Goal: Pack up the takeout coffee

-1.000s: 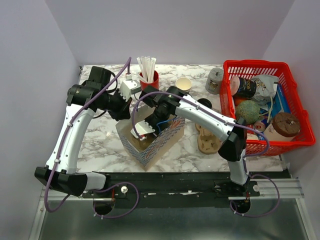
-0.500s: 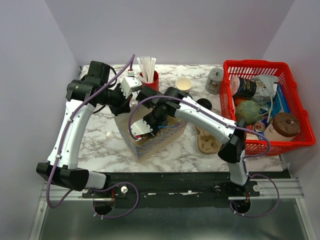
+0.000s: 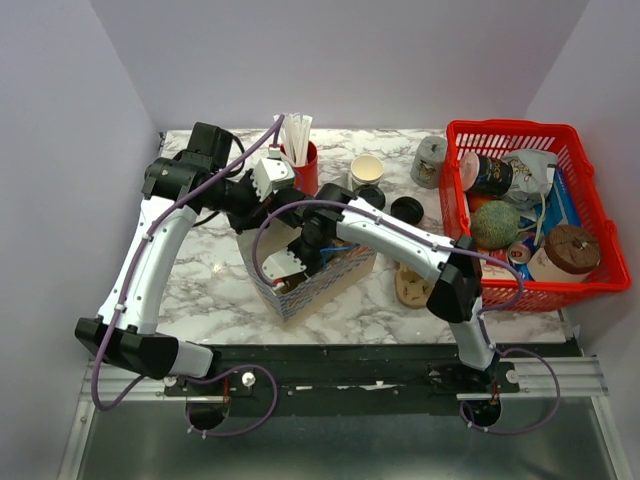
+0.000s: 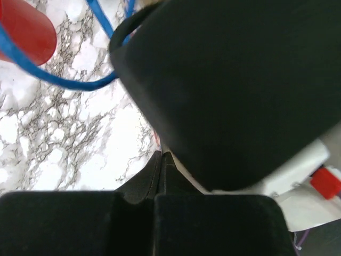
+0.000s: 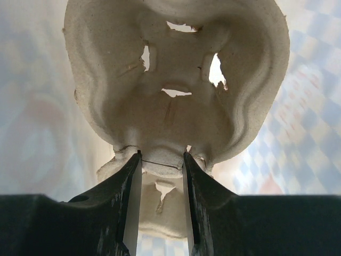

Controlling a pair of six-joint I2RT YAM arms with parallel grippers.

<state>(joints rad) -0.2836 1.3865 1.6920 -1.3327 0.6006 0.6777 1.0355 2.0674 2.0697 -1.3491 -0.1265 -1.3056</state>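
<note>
The takeout coffee cup [image 3: 366, 168], cream paper and open at the top, stands at the back of the table, with a round black lid [image 3: 406, 209] to its front right. My right gripper [image 5: 161, 154] is down inside the checked paper bag [image 3: 312, 277], shut on the rim of a brown pulp cup tray [image 5: 176, 96]. My left gripper [image 4: 161, 154] is shut at the bag's back left corner, with a thin edge of the bag [image 4: 156, 140] between its tips.
A red cup of white straws [image 3: 300, 160] stands just behind the left gripper. A second black disc [image 3: 370, 196] lies beside the right arm. Another pulp tray [image 3: 412, 285] sits right of the bag. A full red basket [image 3: 520, 135] and a grey jar [image 3: 430, 160] are at the right.
The right gripper has gone lower into the bag with the tray. The left arm has shifted right and back towards the straws, and the bag's mouth has moved with it.
</note>
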